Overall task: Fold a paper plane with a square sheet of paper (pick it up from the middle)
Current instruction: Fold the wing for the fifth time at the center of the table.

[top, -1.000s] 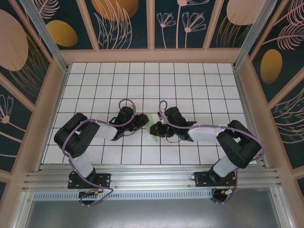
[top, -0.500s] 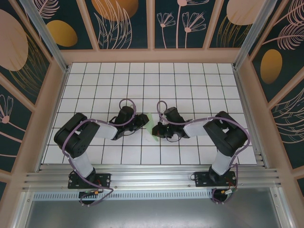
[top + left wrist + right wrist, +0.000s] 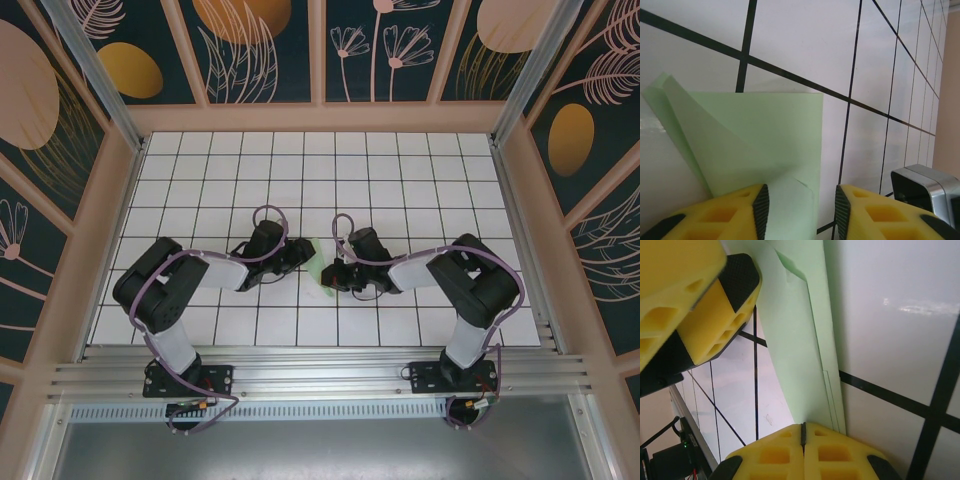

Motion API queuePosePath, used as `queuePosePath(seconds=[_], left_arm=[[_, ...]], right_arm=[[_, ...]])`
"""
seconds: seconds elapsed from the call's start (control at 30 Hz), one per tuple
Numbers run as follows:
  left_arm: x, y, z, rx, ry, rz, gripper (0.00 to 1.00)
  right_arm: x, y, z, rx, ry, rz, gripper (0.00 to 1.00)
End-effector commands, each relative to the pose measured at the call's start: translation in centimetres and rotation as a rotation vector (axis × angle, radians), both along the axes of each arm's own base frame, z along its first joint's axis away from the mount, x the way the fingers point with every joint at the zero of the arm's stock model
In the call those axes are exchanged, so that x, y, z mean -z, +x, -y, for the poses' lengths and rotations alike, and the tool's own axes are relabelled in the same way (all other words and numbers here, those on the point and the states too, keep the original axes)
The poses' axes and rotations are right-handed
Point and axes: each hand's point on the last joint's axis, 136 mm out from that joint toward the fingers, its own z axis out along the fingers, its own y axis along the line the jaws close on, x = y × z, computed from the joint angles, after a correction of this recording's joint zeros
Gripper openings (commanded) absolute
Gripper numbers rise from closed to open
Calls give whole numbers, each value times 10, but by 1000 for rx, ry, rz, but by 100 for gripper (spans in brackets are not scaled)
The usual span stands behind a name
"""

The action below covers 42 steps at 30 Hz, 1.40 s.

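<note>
Both arms met at the middle of the white gridded desk [image 3: 400, 170]. The square sheet of paper [image 3: 317, 262], pale green and already partly folded, was there between the two grippers in the top view.

In the left wrist view the left gripper [image 3: 800, 200] had its jaws released. The yellow fingers [image 3: 725, 212] stood apart with a clear gap, and the paper [image 3: 765, 145] stood up from the desk between and ahead of them. A diagonal fold ran from its far left corner down toward the left finger.

In the right wrist view the right gripper [image 3: 803, 427] had its jaws clenched pad to pad, with only a thin seam between them. The paper [image 3: 800, 340] ran as a narrow layered strip right up to the tips. Couldn't tell whether an edge was pinched in the seam or just lay beneath it. The left gripper's fingers [image 3: 715, 305] showed at the strip's far end, at its left edge.
</note>
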Motion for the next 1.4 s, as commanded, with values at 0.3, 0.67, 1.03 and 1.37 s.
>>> queuePosePath(seconds=[0.3, 0.67, 1.03, 1.37], left_arm=[[-49, 11, 14, 71, -58, 132, 51], [-39, -3, 20, 140, -92, 124, 51], [-7, -1, 13, 148, -7, 131, 51], [22, 26, -18, 33, 264, 118, 48]], right_arm=[[39, -16, 26, 27, -183, -107, 3], [47, -17, 28, 54, -202, -142, 2], [53, -21, 33, 46, -250, -159, 0], [60, -31, 42, -4, -362, -155, 0]])
